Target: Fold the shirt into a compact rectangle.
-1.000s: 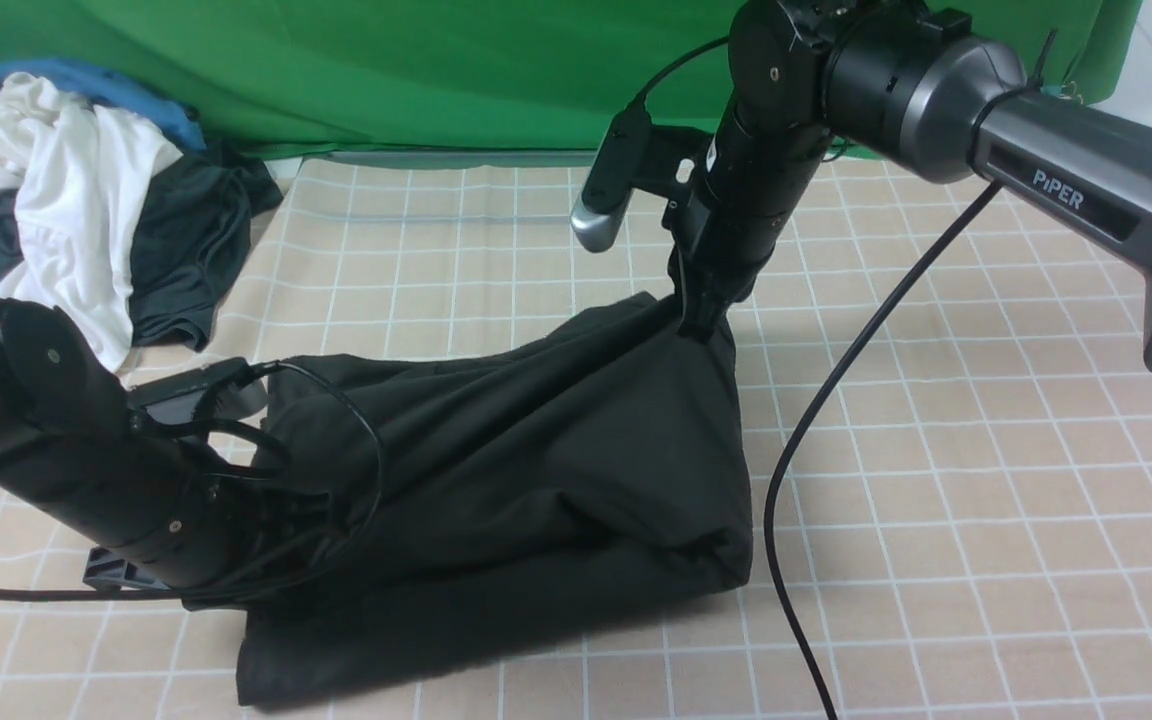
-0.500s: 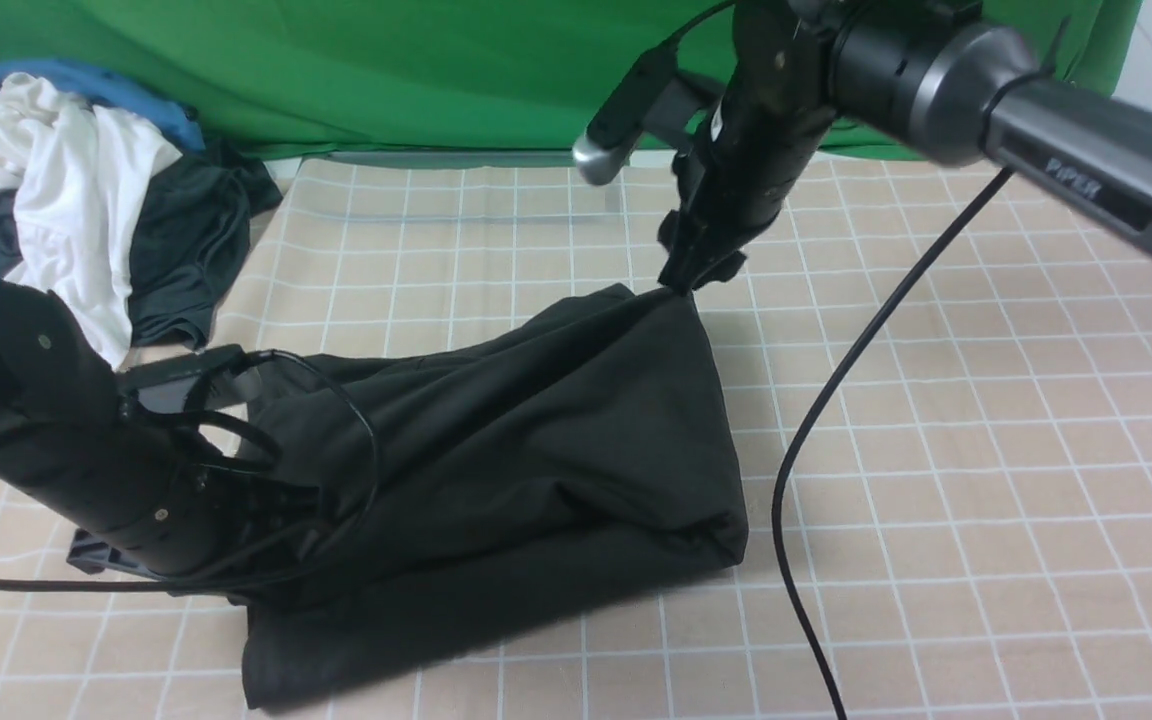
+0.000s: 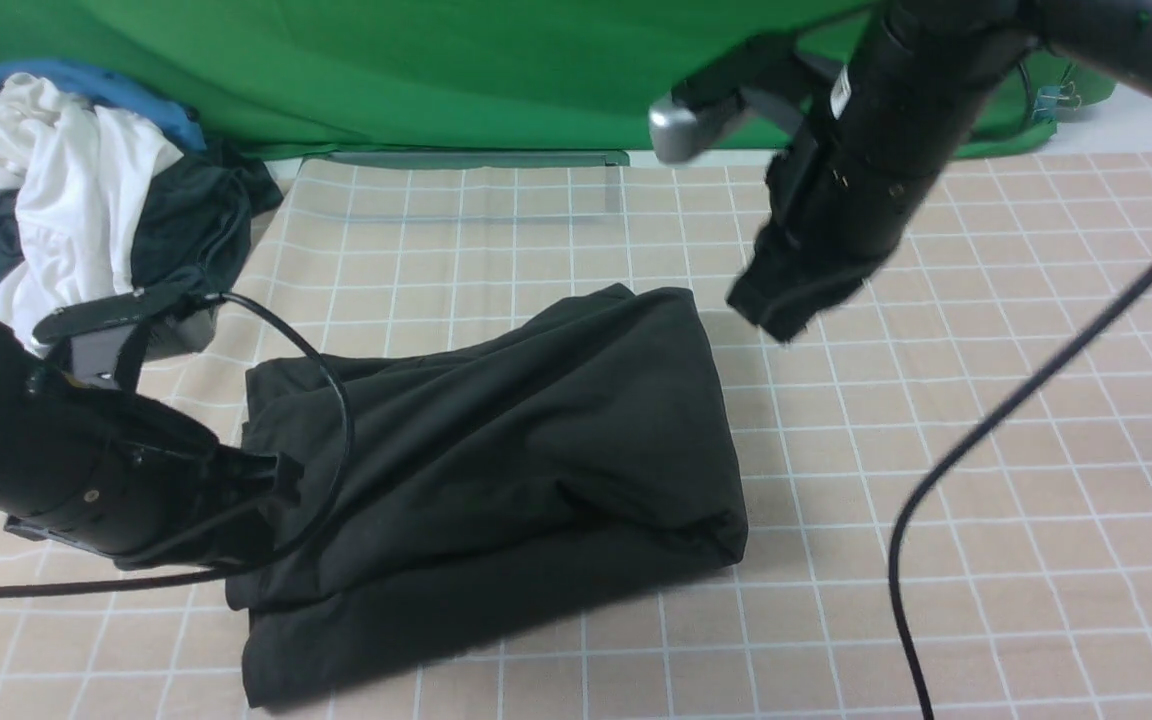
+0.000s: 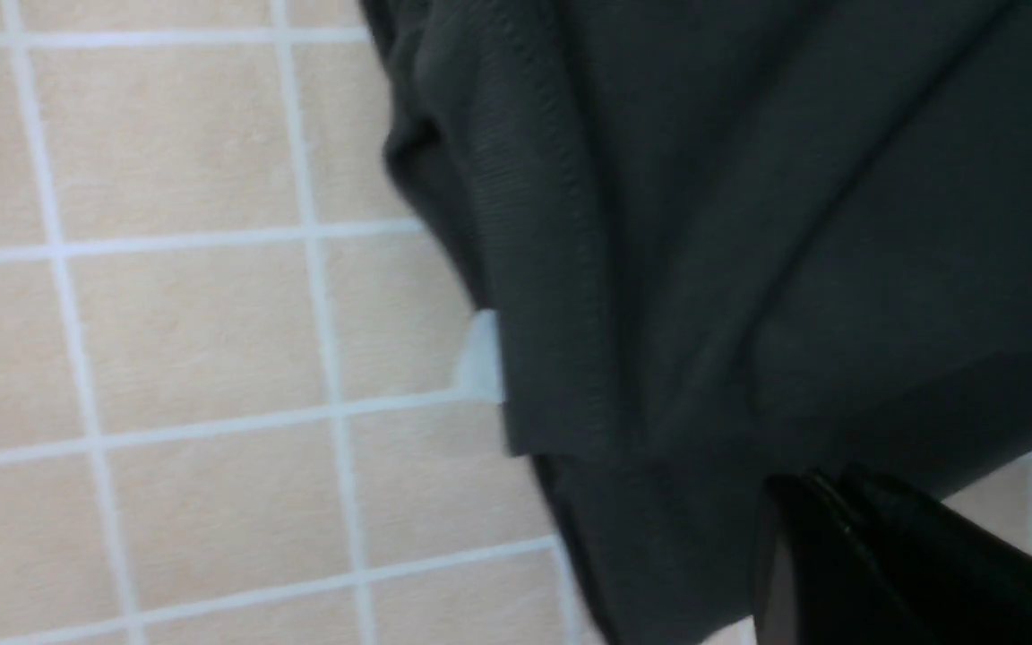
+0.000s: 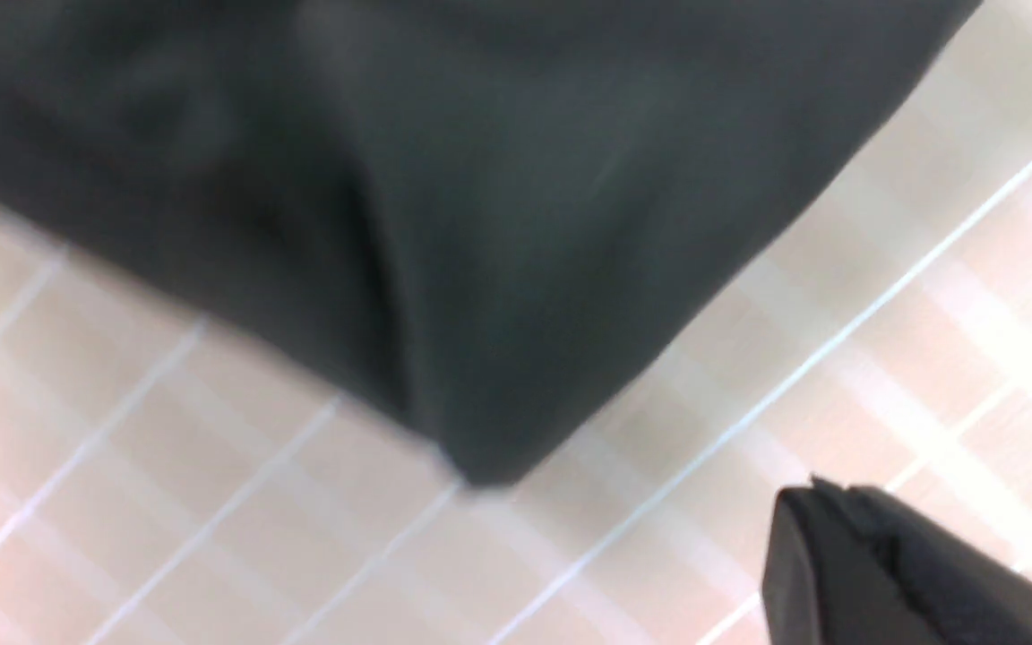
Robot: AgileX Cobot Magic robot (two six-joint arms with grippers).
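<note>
Two robot arms reach over a counter [image 3: 986, 600] covered in a checked cloth. The black shirt [image 3: 516, 440] lies in the middle of it, folded into a lumpy block with wrinkles on top. The left hand [image 3: 281, 470] is above the shirt's left edge, not touching it. Its tips are pressed together, but no cloth is caught between them. The right hand [image 3: 776, 310] is up in the air near the shirt's far right corner, not touching it. It looks blurry, is pinched together and holds nothing. A pile of other clothes [image 3: 66, 200] sits at the far left.
</note>
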